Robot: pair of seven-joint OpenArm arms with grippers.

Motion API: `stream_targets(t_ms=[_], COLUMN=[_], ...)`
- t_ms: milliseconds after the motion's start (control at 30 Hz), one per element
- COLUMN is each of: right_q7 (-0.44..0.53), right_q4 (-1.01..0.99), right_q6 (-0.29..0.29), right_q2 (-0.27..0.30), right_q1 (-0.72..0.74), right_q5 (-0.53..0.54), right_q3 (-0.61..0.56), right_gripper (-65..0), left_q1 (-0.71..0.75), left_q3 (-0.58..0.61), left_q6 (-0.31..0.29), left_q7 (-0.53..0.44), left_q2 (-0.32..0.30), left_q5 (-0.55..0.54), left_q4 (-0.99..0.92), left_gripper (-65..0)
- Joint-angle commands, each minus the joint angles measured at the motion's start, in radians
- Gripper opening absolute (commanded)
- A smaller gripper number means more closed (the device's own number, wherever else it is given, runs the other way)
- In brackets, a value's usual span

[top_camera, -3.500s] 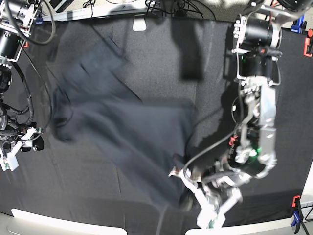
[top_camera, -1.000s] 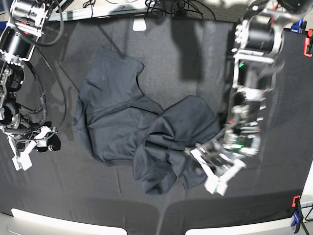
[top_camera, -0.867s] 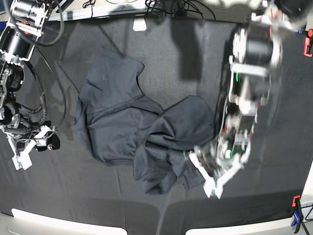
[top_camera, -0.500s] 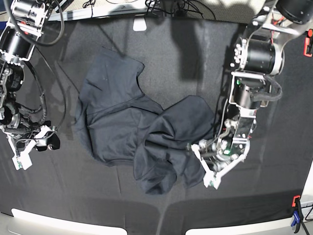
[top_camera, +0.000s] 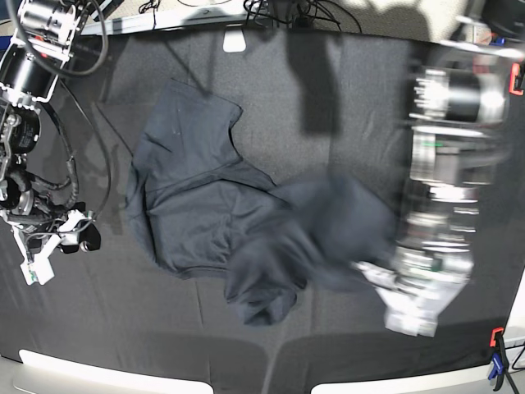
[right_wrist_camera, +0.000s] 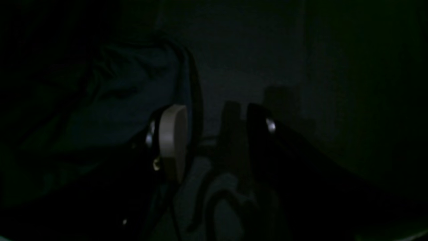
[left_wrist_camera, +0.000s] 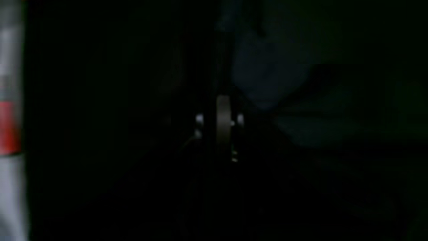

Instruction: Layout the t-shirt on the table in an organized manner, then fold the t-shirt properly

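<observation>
The t-shirt (top_camera: 205, 205) lies crumpled mid-surface (top_camera: 328, 98), its near-side edge pinched in the closed, blurred left hand (top_camera: 394, 300), while the right hand (top_camera: 57, 246) hangs open beyond the shirt's opposite side.

The left wrist view is almost black. The left gripper (left_wrist_camera: 223, 100) sits at centre with its jaws pressed together, one pale pad (left_wrist_camera: 223, 117) edge-on between two small bright screws. Beyond it and off to the right lies a faint bluish fold of the t-shirt (left_wrist_camera: 267, 73), whether it is pinched cannot be told. Far left, a blurred grey and red strip (left_wrist_camera: 10, 127) runs down the edge
</observation>
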Motion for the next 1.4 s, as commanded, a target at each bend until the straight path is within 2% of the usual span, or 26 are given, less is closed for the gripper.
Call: stream_targets(t_ms=[0, 167, 367, 433, 567, 700, 800, 867, 1033, 1167, 1267, 1367], right_q7=[0.017, 0.016, 0.016, 0.016, -0.025, -0.105, -0.105, -0.105, -0.106, -0.108, -0.097, -0.073], right_q4=[0.013, 0.013, 0.013, 0.013, 0.013, 0.013, 0.013, 0.013, 0.013, 0.013, 0.001, -0.037], right_q6=[0.022, 0.022, 0.022, 0.022, 0.022, 0.023, 0.043, 0.045, 0.044, 0.034, -0.008, -0.074], right_q2=[0.019, 0.019, 0.019, 0.019, 0.015, 0.011, -0.021, -0.062, -0.159, -0.241, -0.312, -0.374], right_q1=[0.022, 0.022, 0.022, 0.022, 0.022, 0.022, 0.022, 0.020, -0.003, -0.006, -0.005, -0.005], right_q5=[0.020, 0.020, 0.020, 0.020, 0.043, 0.186, 0.230, 0.229, 0.226, 0.144, 0.082, -0.030], right_q3=[0.005, 0.005, 0.005, 0.005, 0.005, 0.005, 0.005, 0.004, -0.060, -0.131, -0.160, -0.160], right_gripper=[-36.6, -36.6, -36.6, -36.6, -36.6, -36.2, -35.9, -35.8, -35.9, -35.9, -35.9, -35.9], left_q1=[-0.035, -0.029, -0.002, 0.007, 0.022, 0.029, 0.031, 0.031, 0.031, 0.031, 0.031, 0.031], left_q3=[-0.002, -0.002, -0.002, -0.003, -0.003, -0.003, -0.003, -0.003, -0.003, -0.003, -0.003, -0.003], left_q6=[0.024, 0.074, 0.269, 0.283, 0.283, 0.283, 0.282, 0.282, 0.270, 0.185, 0.142, 0.069], left_q7=[-0.013, -0.015, -0.053, -0.051, -0.051, -0.051, -0.044, -0.030, -0.005, -0.006, -0.006, -0.007], left_q2=[-0.030, -0.148, -0.270, -0.290, -0.289, -0.286, -0.287, -0.287, -0.287, -0.287, -0.287, -0.287], left_q5=[0.006, 0.010, 0.081, 0.063, -0.005, -0.063, -0.062, -0.063, -0.063, -0.084, -0.145, -0.207], left_q4=[0.035, 0.043, 0.043, 0.043, 0.043, 0.043, 0.043, 0.043, 0.043, 0.043, 0.043, 0.043], left_gripper=[-65.0, -65.0, -65.0, -65.0, -65.0, -65.0, -44.6, -36.7, -36.4, -36.4, -36.4, -36.5])
